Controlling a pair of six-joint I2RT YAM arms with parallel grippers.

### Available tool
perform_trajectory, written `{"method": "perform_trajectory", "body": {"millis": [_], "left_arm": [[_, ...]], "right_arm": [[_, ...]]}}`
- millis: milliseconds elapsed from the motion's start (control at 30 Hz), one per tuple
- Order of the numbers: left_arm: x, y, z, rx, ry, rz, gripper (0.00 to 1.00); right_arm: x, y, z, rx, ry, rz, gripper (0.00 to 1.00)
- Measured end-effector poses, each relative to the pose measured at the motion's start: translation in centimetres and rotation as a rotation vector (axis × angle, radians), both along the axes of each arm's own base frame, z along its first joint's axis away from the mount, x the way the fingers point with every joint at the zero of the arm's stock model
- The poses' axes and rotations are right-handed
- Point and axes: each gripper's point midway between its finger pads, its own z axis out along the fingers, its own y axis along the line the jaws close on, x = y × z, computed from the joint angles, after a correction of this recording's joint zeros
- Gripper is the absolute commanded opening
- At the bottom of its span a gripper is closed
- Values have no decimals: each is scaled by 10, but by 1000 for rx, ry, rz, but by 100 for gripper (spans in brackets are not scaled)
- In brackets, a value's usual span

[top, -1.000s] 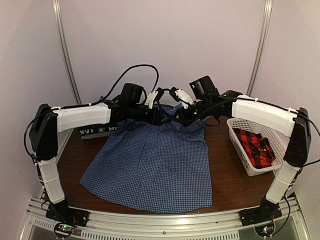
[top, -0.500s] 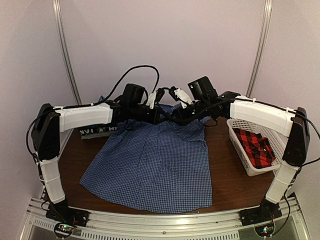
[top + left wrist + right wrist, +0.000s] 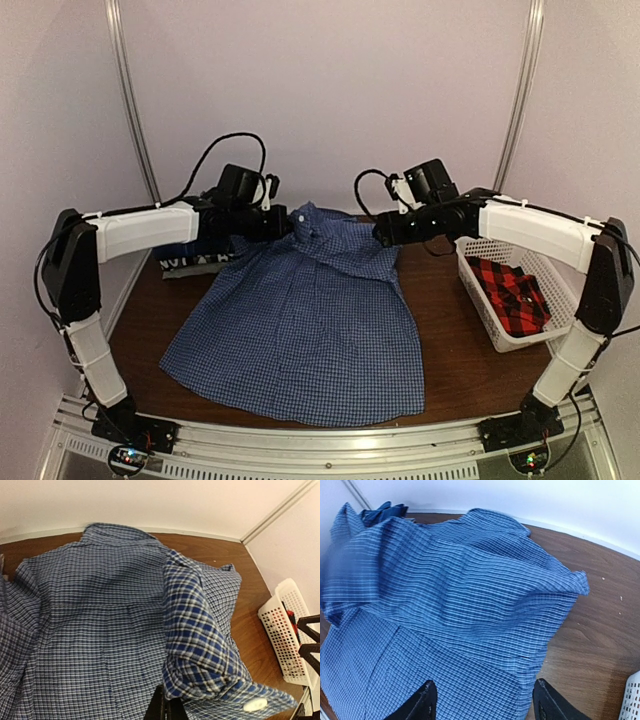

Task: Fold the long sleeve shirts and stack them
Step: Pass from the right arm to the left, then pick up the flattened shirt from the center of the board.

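The blue-and-white check shirt [image 3: 300, 320] lies spread over the middle of the counter [image 3: 450, 370], collar toward the far edge. The left gripper [image 3: 166, 707] is pinched on its sleeve [image 3: 200, 630]. The cuff drapes over the fingers and hides most of them. The right gripper [image 3: 485, 707] hovers above the shirt's shoulder, jaws wide apart and holding nothing. A darker blue cloth [image 3: 384, 510] peeks out at the far left corner, mostly covered. At the right edge, the basket [image 3: 470, 262] holds the red-and-black plaid shirt [image 3: 510, 292].
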Motion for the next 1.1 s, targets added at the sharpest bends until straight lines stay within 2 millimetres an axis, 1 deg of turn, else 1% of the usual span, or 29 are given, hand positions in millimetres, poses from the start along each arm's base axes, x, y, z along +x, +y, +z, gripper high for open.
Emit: {"method": "perform_trajectory", "body": {"millis": [100, 133, 167, 267, 333, 433, 500, 600, 700, 800, 900, 1033, 1100], "left_arm": [[6, 24, -12, 15, 28, 65, 0], [6, 28, -16, 20, 38, 76, 0], [5, 31, -21, 27, 49, 86, 0], [1, 37, -36, 49, 79, 102, 0], [-1, 40, -42, 60, 92, 109, 0], [-2, 45, -43, 75, 98, 127, 0], [-4, 49, -40, 80, 94, 139, 0], [-13, 60, -28, 80, 75, 166, 0], [-20, 67, -21, 71, 68, 178, 0], [-29, 73, -20, 65, 76, 185, 0], [-37, 78, -31, 73, 102, 192, 0], [-44, 81, -44, 80, 138, 191, 0], [-47, 80, -47, 79, 150, 185, 0]], "right_arm": [[12, -30, -21, 28, 54, -92, 70], [12, -33, -29, 38, 76, -103, 70], [18, -46, -36, 51, 95, -140, 71], [36, -61, -52, 86, 119, -193, 70], [48, -63, -67, 108, 140, -210, 69], [64, -62, -97, 131, 189, -221, 66], [71, -61, -118, 144, 228, -226, 64], [83, -57, -139, 164, 269, -234, 62], [98, -50, -143, 189, 272, -225, 61], [117, -39, -136, 226, 249, -211, 61], [137, -26, -128, 268, 220, -189, 61], [150, -15, -132, 290, 215, -166, 61], [152, -10, -136, 287, 218, -159, 61]]}}
